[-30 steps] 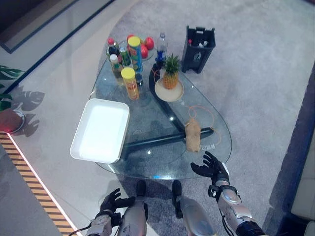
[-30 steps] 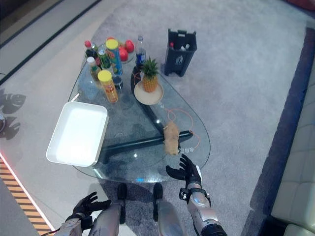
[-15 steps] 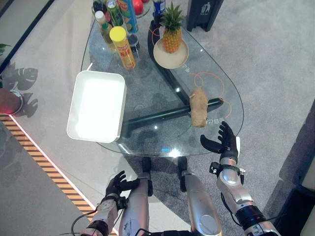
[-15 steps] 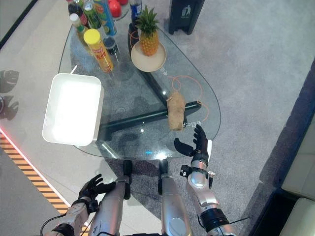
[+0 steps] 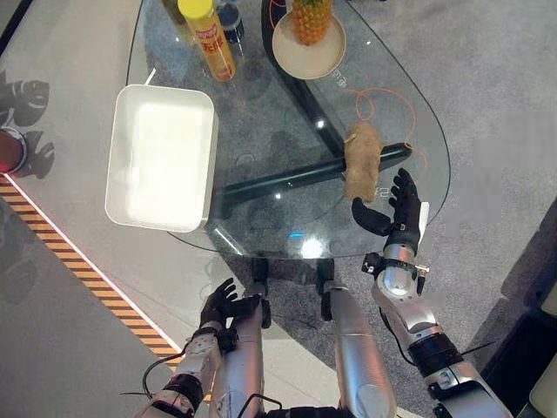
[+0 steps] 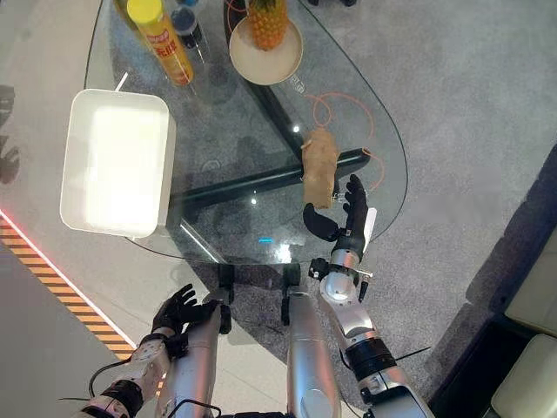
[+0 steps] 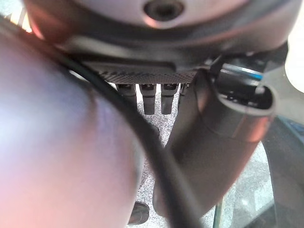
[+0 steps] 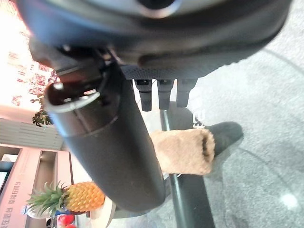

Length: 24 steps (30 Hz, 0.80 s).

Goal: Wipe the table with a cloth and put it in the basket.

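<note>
On glass table [image 5: 261,104] | right robot hand [image 5: 396,209] spread, empty, beside cloth [image 5: 363,161] | left robot hand [image 5: 222,305] relaxed, empty, low

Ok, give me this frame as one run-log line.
phase: reaching for cloth | right hand: open, just short of rolled tan cloth on glass table | left hand: open, low beside table | white basket: holds no cloth

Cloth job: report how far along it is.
Nothing looks done yet. The cloth lies rolled on the glass table, untouched. In hand: the right hand, fingers open, hovers just short of it; the left hand hangs low, open. Left: grasp, wipe, then drop it in the white basket.
</note>
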Tool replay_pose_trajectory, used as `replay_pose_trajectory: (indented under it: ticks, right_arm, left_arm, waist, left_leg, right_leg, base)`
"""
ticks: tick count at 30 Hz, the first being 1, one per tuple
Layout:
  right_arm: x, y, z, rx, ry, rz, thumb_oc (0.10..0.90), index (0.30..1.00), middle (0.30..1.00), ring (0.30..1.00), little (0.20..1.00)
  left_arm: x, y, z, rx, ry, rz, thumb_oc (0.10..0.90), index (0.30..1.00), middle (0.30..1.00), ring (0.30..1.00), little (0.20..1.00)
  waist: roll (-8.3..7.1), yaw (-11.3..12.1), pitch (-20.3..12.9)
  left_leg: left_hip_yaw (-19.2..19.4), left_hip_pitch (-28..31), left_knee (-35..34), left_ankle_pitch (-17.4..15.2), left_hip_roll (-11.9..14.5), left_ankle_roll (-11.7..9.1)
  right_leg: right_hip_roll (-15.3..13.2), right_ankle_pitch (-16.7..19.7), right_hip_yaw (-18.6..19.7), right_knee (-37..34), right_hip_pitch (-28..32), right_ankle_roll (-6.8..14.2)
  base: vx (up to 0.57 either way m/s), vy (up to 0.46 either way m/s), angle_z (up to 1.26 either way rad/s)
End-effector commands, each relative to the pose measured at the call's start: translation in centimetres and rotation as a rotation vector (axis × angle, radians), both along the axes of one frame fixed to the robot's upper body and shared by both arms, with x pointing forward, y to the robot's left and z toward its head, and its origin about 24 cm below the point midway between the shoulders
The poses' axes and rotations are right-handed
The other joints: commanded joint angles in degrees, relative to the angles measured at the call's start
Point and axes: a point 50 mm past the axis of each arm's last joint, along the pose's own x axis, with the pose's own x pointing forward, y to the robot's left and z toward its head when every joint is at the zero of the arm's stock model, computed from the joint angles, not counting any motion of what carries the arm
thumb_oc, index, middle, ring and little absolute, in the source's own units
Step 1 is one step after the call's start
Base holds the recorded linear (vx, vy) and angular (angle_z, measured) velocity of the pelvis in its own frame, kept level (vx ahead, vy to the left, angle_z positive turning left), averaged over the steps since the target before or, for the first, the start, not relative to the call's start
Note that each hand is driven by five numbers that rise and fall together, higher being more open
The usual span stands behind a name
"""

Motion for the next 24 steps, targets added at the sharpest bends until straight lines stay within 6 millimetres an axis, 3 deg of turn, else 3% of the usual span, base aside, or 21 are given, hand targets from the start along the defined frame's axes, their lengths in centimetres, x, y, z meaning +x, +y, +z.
replay_pose_trajectory:
  ticks: [1, 12, 24]
  right_arm:
    - [-0.7, 0.0, 5.3, -0.006, -0.265, -0.005, 0.800, 0.900, 0.900, 0.900, 0.900]
    - [-0.5, -0.3, 8.1, 0.077, -0.364, -0.149, 0.800, 0.900, 0.900, 0.900, 0.900]
    - [0.8, -1.1, 9.1, 0.042, -0.313, -0.275, 0.800, 0.900, 0.900, 0.900, 0.900]
  left_arm:
    - [-2.4, -1.3, -1.5, -0.026, 0.068, 0.009, 0.800, 0.900, 0.900, 0.900, 0.900]
    - [-1.7, -1.6, -1.0, -0.032, 0.060, 0.016, 0.800, 0.900, 0.900, 0.900, 0.900]
    - [-0.8, -2.2, -0.5, -0.045, 0.039, 0.012, 0.800, 0.900, 0.900, 0.900, 0.900]
  waist:
    - [-1.16, 0.1, -0.5]
    - [-0.94, 0.8, -0.5]
    - [-0.02, 1.5, -0.5]
  left_leg:
    - [5.9, -3.5, 10.0, -5.9, -2.9, 4.6]
    - [5.2, -7.0, 9.6, -5.6, -3.3, 5.4]
    - [4.7, -11.0, 10.2, -5.6, -3.9, 5.8]
  right_leg:
    - [0.9, 4.4, -3.8, -4.2, 0.8, -1.4]
    - [1.2, 5.8, -3.8, -3.8, -3.7, -1.0]
    - [1.0, 6.7, -4.0, -3.4, -8.4, -1.1]
  base:
    - [0.05, 0.060, 0.02]
    - [0.02, 0.021, 0.02]
    - [0.00, 0.017, 0.01]
